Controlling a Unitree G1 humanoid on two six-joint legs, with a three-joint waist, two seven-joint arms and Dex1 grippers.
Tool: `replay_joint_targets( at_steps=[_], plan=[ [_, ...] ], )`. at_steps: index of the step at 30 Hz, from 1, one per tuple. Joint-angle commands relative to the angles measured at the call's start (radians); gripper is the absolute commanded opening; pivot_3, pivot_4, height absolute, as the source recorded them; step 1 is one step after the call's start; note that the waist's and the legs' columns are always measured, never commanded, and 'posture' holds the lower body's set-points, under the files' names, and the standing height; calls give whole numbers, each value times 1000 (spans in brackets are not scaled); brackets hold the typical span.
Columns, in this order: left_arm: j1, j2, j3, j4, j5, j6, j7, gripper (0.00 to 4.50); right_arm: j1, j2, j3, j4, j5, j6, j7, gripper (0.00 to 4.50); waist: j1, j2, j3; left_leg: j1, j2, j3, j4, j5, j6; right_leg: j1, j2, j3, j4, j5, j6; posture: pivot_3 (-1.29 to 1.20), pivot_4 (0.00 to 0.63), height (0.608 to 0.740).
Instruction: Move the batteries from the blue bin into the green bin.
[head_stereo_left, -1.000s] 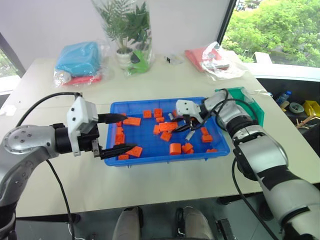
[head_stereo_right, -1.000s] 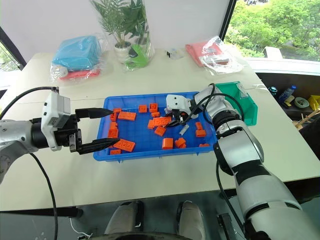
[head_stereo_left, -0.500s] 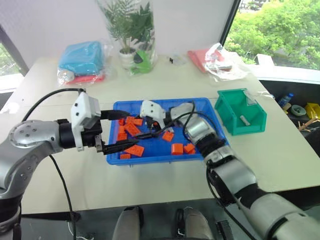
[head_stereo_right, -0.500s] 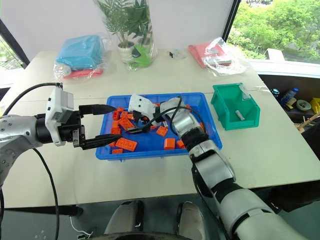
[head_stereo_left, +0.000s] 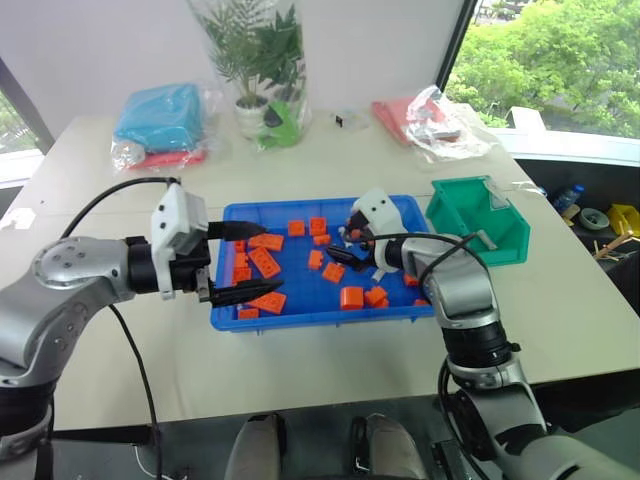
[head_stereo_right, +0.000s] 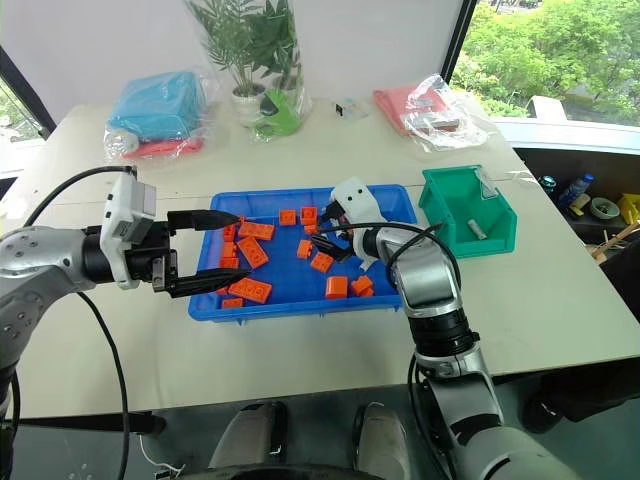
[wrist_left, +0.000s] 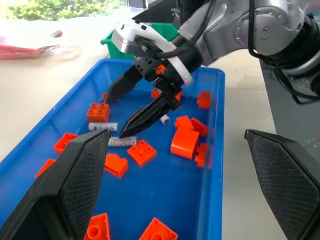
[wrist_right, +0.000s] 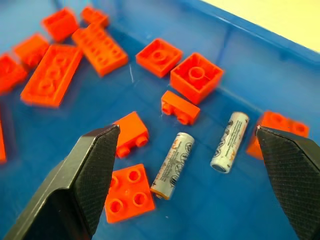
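The blue bin (head_stereo_left: 322, 319) lies mid-table with several orange blocks (head_stereo_left: 262, 262) scattered in it. Two batteries (wrist_right: 172, 165) (wrist_right: 230, 141) lie side by side on its floor among the blocks. My right gripper (head_stereo_left: 338, 245) hangs open just above them, near the bin's middle, with nothing between its fingers. My left gripper (head_stereo_left: 262, 260) stands open and empty over the bin's left end, pointing right. The green bin (head_stereo_right: 468, 210) sits just right of the blue bin, with one battery (head_stereo_right: 477, 229) lying inside it.
At the table's back stand a wrapped potted plant (head_stereo_left: 262, 70), a light-blue cloth bundle (head_stereo_left: 160, 115) on the left and red packets in clear plastic (head_stereo_left: 430, 115) on the right. Bare tabletop lies in front of both bins.
My right gripper has opened wide, swung from the blue bin's right part across to its left and back to the middle, and its wrist has rolled. The left gripper has barely moved.
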Motion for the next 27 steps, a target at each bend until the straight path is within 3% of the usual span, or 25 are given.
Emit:
replay_joint_targets(
  at_steps=[1,9,16,19,24,26,27],
  plan=[
    [-31,-6,-7,2,13,-24,-14,4500,-16,47,-64,-27,54,86,-83,4441,3,0,0,0,0,0,0,0,0,0,0,0,-1,-1,-1,0,150,672],
    [-36,-13,-8,0,21,-28,-21,4500,14,83,-108,-39,130,187,-200,4441,5,0,0,-1,0,0,0,0,0,0,0,0,-2,-1,-2,0,150,672],
    [-22,-25,-2,-21,22,-27,-5,4500,31,53,-44,88,152,71,-223,4441,4,0,0,0,0,0,0,0,0,0,0,0,-2,-2,0,0,150,672],
    [-22,-30,3,-26,22,-26,2,4500,32,48,-6,140,159,18,-219,3600,3,0,0,0,0,0,0,0,0,1,0,0,-2,-3,2,0,150,672],
    [-21,-28,9,-28,21,-28,9,4500,23,43,24,206,167,-50,-230,864,3,0,-1,0,0,0,0,0,0,1,0,0,-2,-3,2,0,150,672],
    [-19,-28,12,-29,20,-28,11,4500,23,33,23,196,177,-47,-230,57,5,-1,-2,0,0,0,0,0,0,1,0,0,-2,-3,2,0,150,672],
    [-17,-28,15,-28,20,-28,10,4500,24,28,19,182,184,-43,-229,22,6,-2,-2,0,0,0,0,0,0,1,0,0,-2,-3,2,0,150,672]
  ],
)
